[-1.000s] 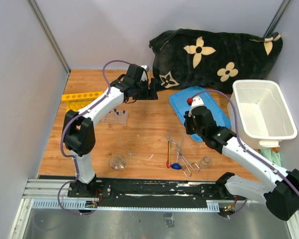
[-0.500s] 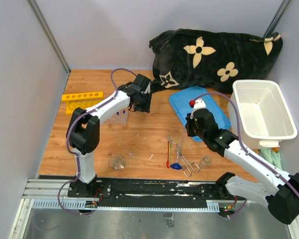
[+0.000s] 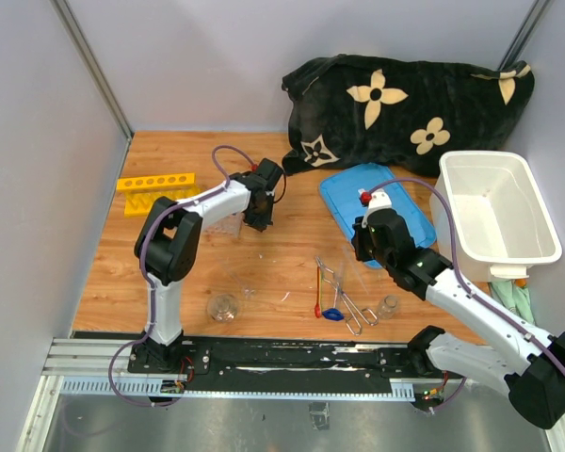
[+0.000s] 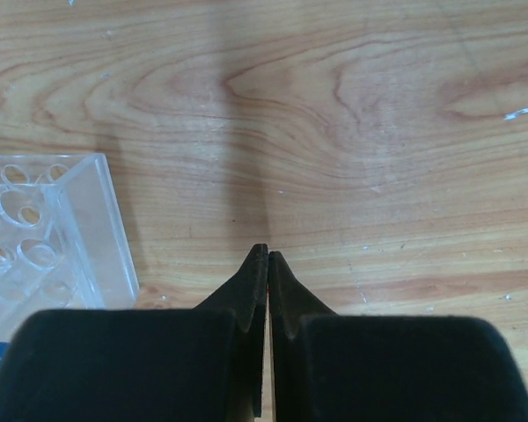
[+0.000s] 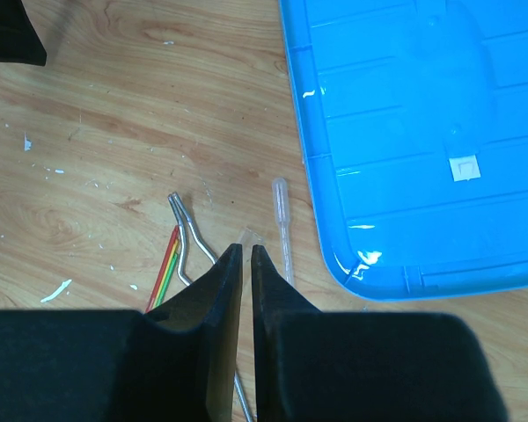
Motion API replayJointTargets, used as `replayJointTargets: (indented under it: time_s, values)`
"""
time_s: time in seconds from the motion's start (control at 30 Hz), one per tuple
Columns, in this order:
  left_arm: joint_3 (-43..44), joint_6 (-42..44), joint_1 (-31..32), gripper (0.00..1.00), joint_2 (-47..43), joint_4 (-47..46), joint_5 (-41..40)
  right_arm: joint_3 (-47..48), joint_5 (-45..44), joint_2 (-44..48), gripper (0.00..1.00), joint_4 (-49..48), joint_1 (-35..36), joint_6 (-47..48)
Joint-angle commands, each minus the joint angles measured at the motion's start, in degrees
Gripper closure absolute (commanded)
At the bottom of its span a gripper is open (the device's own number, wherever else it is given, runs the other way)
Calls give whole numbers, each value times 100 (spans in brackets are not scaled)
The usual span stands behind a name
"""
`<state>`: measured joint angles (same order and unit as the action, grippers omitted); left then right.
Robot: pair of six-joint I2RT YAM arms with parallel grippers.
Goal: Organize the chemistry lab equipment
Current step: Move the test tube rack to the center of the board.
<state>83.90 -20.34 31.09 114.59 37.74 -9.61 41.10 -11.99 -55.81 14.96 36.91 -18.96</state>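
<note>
Table [image 3: 292, 254] with lab equipment, listed left to right. Yellow rack [image 3: 155, 182] at far left, well apart from both grippers. Clear rack [image 4: 44, 237] next, just left of the left gripper [image 4: 267, 255] and not touching it. Left jaws clenched, inner faces pressed together, nothing between them, tips above bare wood. Flask [image 3: 224, 307] upright near the front edge, well apart from those jaws. Spatula [image 3: 318, 287] and tongs [image 5: 187, 237] flat on the wood at centre front, side by side. Right gripper [image 5: 244, 251] above them, jaws closed to a thin slit, no grasped item visible. Bent ends of the tongs just left of the right fingertips; pipette [image 5: 283, 224] just right of them, flat on the wood. Beaker [image 3: 388, 305] near the front edge, right of the tongs. Blue lid [image 5: 422, 132] right of the pipette. White tub [image 3: 537, 254] at far right; black cloth [image 3: 405, 104] along the back.
</note>
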Motion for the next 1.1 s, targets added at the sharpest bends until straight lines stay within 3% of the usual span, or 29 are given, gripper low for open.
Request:
replayJointTargets:
  time_s: [0.0, 0.33, 0.63, 1.07]
  values:
    - [-161, -198, -96, 100, -77, -222, -116, -98, -77, 94, 90, 56, -96, -2]
    - [-537, -491, -706, 100, -373, -1034, 300, -107, 18, -57, 90, -30, -96, -18]
    - [-10, -412, -896, 100, -20, -946, 258, -79, 22, -78, 91, -45, -96, -13]
    - [-326, -293, -1258, 100, -209, -927, 165, -90, 4, -124, 91, -48, -96, -26]
